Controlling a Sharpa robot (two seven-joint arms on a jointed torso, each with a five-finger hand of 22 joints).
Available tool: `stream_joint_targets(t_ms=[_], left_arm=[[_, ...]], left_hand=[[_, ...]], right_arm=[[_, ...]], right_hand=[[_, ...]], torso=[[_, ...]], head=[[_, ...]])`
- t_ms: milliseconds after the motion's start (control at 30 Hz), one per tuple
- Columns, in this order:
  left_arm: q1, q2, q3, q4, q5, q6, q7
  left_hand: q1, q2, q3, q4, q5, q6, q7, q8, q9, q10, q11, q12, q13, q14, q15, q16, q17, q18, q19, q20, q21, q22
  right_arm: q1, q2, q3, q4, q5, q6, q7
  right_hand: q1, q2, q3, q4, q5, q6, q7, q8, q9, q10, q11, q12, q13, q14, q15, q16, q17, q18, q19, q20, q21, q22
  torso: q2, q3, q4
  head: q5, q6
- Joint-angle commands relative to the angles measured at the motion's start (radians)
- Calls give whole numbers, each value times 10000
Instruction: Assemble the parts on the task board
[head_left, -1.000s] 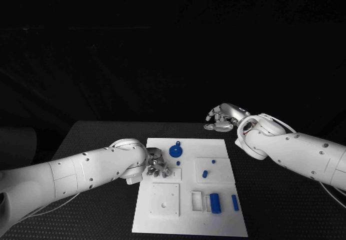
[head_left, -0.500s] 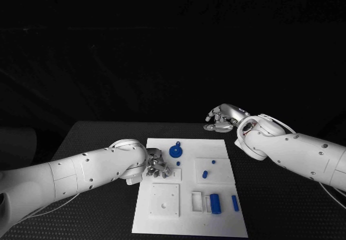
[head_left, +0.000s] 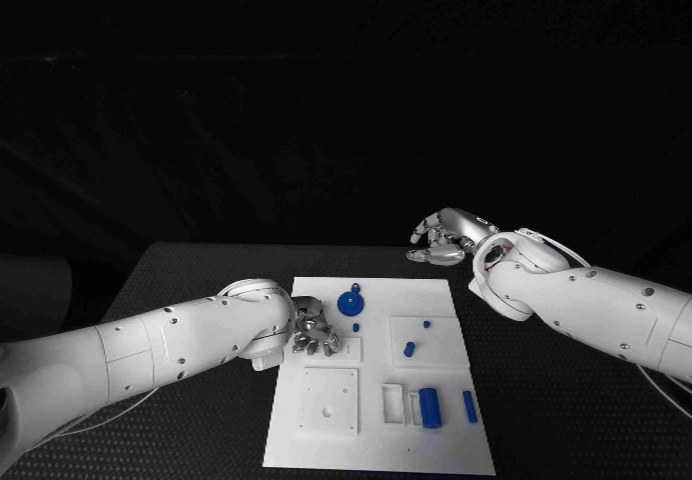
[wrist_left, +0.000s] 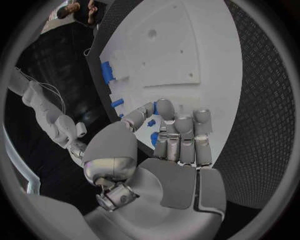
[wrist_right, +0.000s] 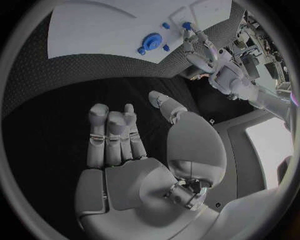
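Note:
The white task board (head_left: 382, 385) lies in the middle of the table. On its far part a round blue part with a handle (head_left: 351, 300) sits beside small blue pegs (head_left: 427, 323). A blue cylinder (head_left: 430, 407) and a blue bar (head_left: 470, 405) lie near the front. My left hand (head_left: 315, 333) hovers at the board's left side with its fingers curled in. A small blue peg (head_left: 356, 326) shows right at its fingertips (wrist_left: 164, 109); whether they pinch it I cannot tell. My right hand (head_left: 444, 238) rests past the board's far edge, its fingers (wrist_right: 112, 135) apart and holding nothing.
White raised blocks (head_left: 330, 398) and a slotted holder (head_left: 394, 401) stand on the board's front half. Black matting (head_left: 548, 400) surrounds the board on all sides. My right forearm (head_left: 591, 300) crosses above the table to the board's right.

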Motion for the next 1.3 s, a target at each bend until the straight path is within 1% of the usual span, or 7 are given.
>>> stream_joint_targets(t_ms=[33, 233, 333, 533, 600, 900, 1300], left_arm=[[-4, 52, 6, -5, -15, -304, 130], [-3, 45, 6, -8, -15, -288, 124], [-3, 43, 6, -10, -14, -457, 160], [-1, 36, 7, 39, 183, -727, 242], [0, 26, 8, 72, 198, -806, 247], [17, -1, 13, 170, 233, -743, 241], [35, -47, 13, 79, 237, 170, 45]], left_hand=[[413, 587, 38, -137, 126, -53, 9, 6, -13, 4, 89, 41, -14, 23, -23, 55, -14, 45, 61, -1140, 43, 169], [299, 704, 88, -388, 964, -40, 6, 45, -12, 9, 87, 52, -36, 31, -22, 65, -23, 40, 69, -1120, 57, 168], [75, 899, 53, -567, 1466, 28, -23, 106, 7, 26, 66, 66, -50, 49, -40, 87, -22, 28, 80, -1111, 74, 169], [-294, 1184, 61, -930, 1971, 261, -104, 264, 79, 152, -19, 109, -67, 151, -119, 149, -7, 44, 153, -1147, 134, 173], [-366, 1204, 85, -976, 2121, 321, -130, 304, 101, 184, -43, 114, -74, 181, -143, 161, -4, 53, 177, -1162, 152, 174], [-444, 1202, 158, -1010, 2353, 410, -174, 366, 139, 259, -86, 126, -88, 243, -182, 186, 4, 75, 207, -1193, 192, 181], [-389, 1168, 246, -1026, 2404, 456, -197, 399, 161, 272, -108, 119, -99, 255, -200, 191, 7, 88, 195, -1211, 219, 192]], right_arm=[[-7, 4, 5, 6, -66, 108, 46], [-7, -5, 5, 7, -66, 113, 46], [-7, -8, 5, 6, -66, 112, 45], [-7, -12, 5, 0, -66, 118, 44], [-8, -10, 5, -7, -66, 118, 44], [-13, 9, 5, -28, -66, 153, 42], [-15, 5, 4, -34, -66, 199, 37]], right_hand=[[-2, 69, -1, -30, 57, 5, 54, 19, 17, -84, -16, 41, -14, -21, -20, -57, -3, 478, 5, -92, -34, 120], [-11, 67, -5, -26, 60, 2, 55, 16, 16, -85, -15, 43, -16, -22, -20, -57, -3, 478, 5, -91, -35, 120], [-19, 65, -8, -23, 63, 0, 56, 15, 15, -85, -15, 44, -17, -22, -19, -57, -3, 478, 5, -90, -35, 120], [-22, 67, -9, -21, 68, -5, 56, 12, 14, -86, -14, 45, -19, -22, -19, -57, -3, 478, 5, -90, -36, 121], [-21, 67, -9, -22, 69, -7, 56, 11, 14, -86, -14, 46, -20, -22, -19, -57, -3, 478, 5, -90, -36, 121], [-16, 68, -8, -26, 74, -12, 57, 8, 13, -87, -14, 48, -22, -22, -18, -58, -3, 478, 5, -91, -37, 121], [-12, 70, -8, -32, 75, -14, 58, 7, 13, -89, -13, 51, -26, -23, -17, -58, -3, 478, 5, -92, -39, 123]], torso=[[-2, 5, -1], [2, 14, -3], [0, 13, -1], [-4, 15, -6], [2, 17, -2], [-7, 17, 9], [-1, 3, 8]], head=[[11, 11], [12, 1], [12, 10], [12, 28], [8, 28], [19, 30], [17, 17]])
